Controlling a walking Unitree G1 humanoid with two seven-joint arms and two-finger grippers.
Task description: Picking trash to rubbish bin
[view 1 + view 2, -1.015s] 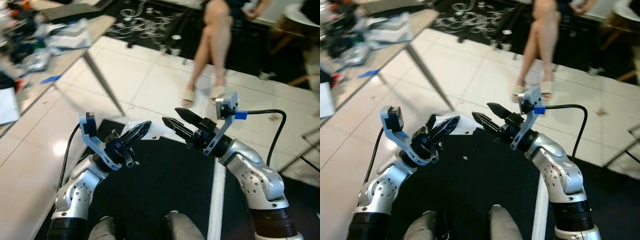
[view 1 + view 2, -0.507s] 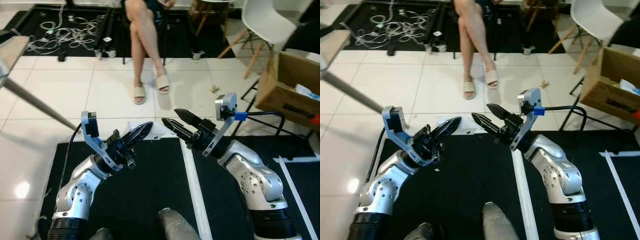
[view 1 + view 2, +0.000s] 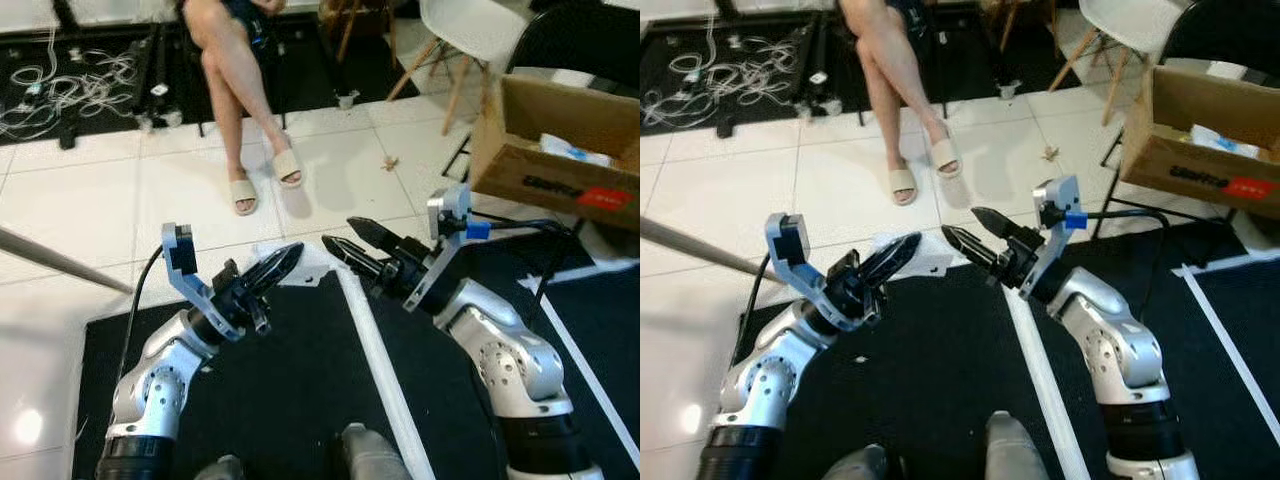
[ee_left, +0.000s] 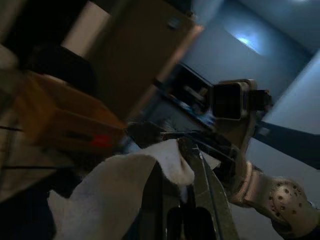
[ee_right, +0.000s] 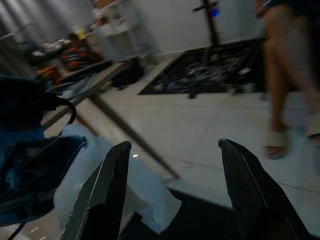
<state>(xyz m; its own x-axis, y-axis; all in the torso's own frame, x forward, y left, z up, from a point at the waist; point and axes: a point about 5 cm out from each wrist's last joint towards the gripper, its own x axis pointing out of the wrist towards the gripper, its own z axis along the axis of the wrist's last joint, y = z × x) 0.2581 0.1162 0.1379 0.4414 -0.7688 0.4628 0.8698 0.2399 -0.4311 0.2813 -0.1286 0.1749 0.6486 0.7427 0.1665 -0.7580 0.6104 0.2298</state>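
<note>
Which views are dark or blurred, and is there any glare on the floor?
Left wrist view: dim and soft, though the white tissue in the left claw stands out. Right wrist view: the background is blurred and the right claw is in shadow. Eye views: bright and fairly sharp, with a small glare spot on the white tiles.

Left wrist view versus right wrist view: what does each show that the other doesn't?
Left wrist view: the left gripper shut on a crumpled white tissue, with a brown cardboard box behind.

Right wrist view: the right gripper, fingers spread open, plus a seated person's legs and a black mat with tangled white cables.

Both catch the white tissue and part of the opposite arm.
</note>
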